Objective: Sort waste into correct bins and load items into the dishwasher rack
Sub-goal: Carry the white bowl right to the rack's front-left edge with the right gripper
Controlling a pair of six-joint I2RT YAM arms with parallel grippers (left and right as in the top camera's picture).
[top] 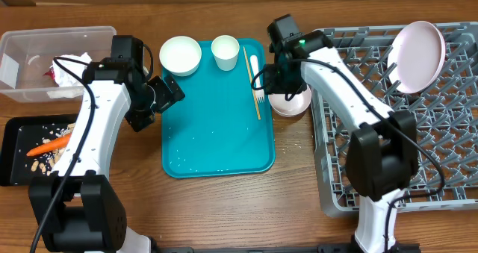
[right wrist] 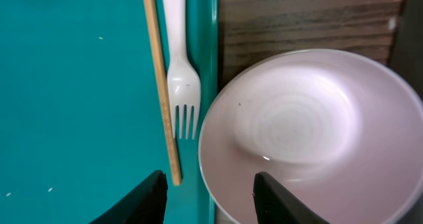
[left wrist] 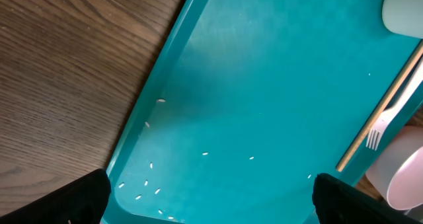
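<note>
bright even light, soft shadows (wrist views slightly blurred)

A robot test bench dressed as a canteen dish-return station — the left arm [top: 93, 133] and right arm [top: 340, 77] stand at a wooden table [top: 224, 208] bearing a teal serving tray [top: 216, 145], a grey dishwasher rack [top: 448, 156] and two bins — a clear tub [top: 45, 36] and a black tray [top: 11, 145].

The teal tray [left wrist: 264, 85] fills most of the view, and the wooden table [left wrist: 66, 72] shows beyond its left edge. Small white crumbs [left wrist: 149, 187] lie scattered near the tray's lower left corner. A light wooden chopstick [left wrist: 383, 112] lies along the tray's right edge, with a white fork [left wrist: 386, 121] just beside it. A white bowl [left wrist: 403, 174] stands past that edge. A pale rounded dish [left wrist: 404, 11] is cut off at the top right. The black fingers [left wrist: 86, 197] of the left gripper [left wrist: 211, 197] stand wide apart, with nothing between them.
</note>
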